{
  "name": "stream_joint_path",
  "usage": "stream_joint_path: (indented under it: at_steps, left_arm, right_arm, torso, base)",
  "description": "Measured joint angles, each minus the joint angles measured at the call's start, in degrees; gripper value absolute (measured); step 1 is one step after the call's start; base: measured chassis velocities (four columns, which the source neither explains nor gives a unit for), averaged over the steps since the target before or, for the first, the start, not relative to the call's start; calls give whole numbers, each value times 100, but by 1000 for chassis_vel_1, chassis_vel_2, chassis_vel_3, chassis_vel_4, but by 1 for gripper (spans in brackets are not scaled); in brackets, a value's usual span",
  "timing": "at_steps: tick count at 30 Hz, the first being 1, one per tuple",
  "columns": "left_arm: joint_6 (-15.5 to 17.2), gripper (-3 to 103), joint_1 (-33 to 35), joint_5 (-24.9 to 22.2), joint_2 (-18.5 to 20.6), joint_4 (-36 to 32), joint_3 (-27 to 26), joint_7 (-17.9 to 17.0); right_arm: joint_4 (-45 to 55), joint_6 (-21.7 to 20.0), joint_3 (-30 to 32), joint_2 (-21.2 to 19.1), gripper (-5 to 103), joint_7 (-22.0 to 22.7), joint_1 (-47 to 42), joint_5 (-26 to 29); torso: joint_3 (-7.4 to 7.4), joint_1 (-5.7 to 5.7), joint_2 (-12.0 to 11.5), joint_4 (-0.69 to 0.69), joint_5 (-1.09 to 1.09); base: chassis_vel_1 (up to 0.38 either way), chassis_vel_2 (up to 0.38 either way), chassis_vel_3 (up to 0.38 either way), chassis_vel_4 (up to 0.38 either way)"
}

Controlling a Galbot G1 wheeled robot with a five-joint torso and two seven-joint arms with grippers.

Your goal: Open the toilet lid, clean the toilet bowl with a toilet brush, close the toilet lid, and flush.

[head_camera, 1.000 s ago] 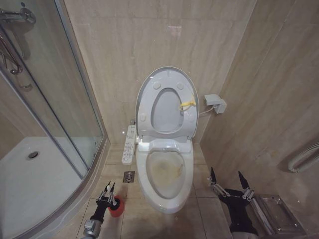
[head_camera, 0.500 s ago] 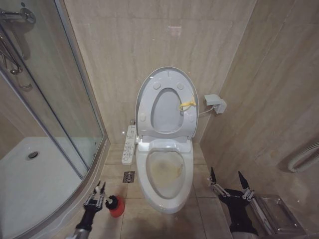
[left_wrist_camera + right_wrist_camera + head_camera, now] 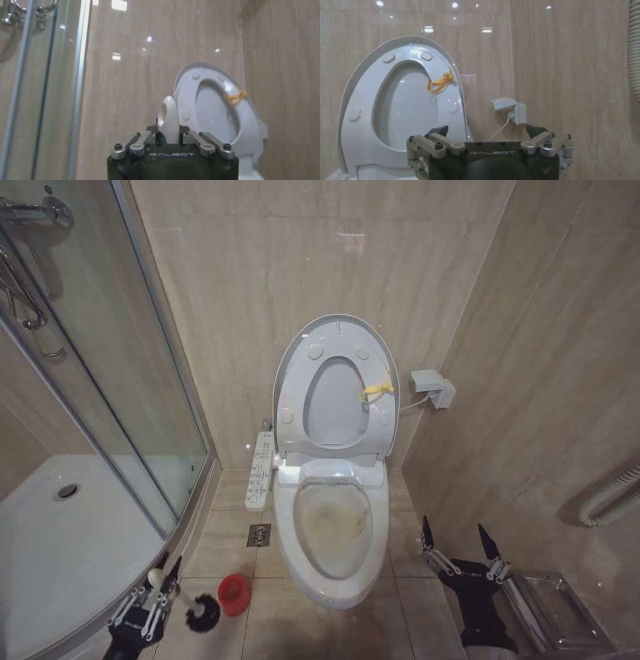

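Toilet lid [image 3: 332, 385] stood raised against the wall, seat ring up with it, a yellow tie [image 3: 377, 389] knotted on the ring; toilet bowl [image 3: 333, 532] lay exposed below the lid, yellowish-brown stains inside. Left claw [image 3: 150, 600] sat low to the left of the bowl, by the shower glass, pinching the toilet brush [image 3: 186, 604] by its white handle; dark bristle head hung off the floor, just left of the red holder cup [image 3: 234, 593], clear of the cup. In the left wrist view the handle's white loop end [image 3: 168, 119] stuck up between the claw fingers [image 3: 134, 145]. Right claw [image 3: 458, 547] sat low to the right of the bowl, fingers spread, holding nothing. "GALBOT" read on both claw housings in the wrist views. Remote panel [image 3: 259, 470] sat at the toilet's left side; its button text too small to read.
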Motion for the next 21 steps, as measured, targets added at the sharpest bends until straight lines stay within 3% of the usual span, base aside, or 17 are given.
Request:
stream_joint_path:
  at_steps: [7, 11, 14, 16, 21]
  left_arm:
    - [478, 24, 242, -280, 37, -1035, -119, -6]
    - [1100, 24, -75, -738, 140, -1957, -158, -172]
    - [1372, 24, -422, -896, 255, -2077, -104, -330]
    - [1845, 24, -1071, -1185, 498, -1974, 58, -678]
    - [2221, 24, -1739, -1781, 744, -1514, 303, -750]
  right_arm:
    - [0, 0, 0, 0, 100, 0, 0, 0]
    - [0, 0, 0, 0, 100, 0, 0, 0]
    - [1, 0, -1, 0, 100, 0, 0, 0]
    - [0, 0, -1, 0, 100, 0, 0, 0]
    - [0, 0, -1, 1, 100, 0, 0, 0]
  torso:
    - [0, 0, 0, 1, 0]
    - [0, 0, 0, 1, 0]
    - [0, 0, 0, 0, 0]
    - [1, 1, 0, -2, -1]
    - [1, 1, 0, -1, -2]
  base:
    - [0, 0, 0, 0]
    - [0, 0, 0, 0]
    - [0, 0, 0, 0]
    - [0, 0, 0, 0]
    - [0, 0, 0, 0]
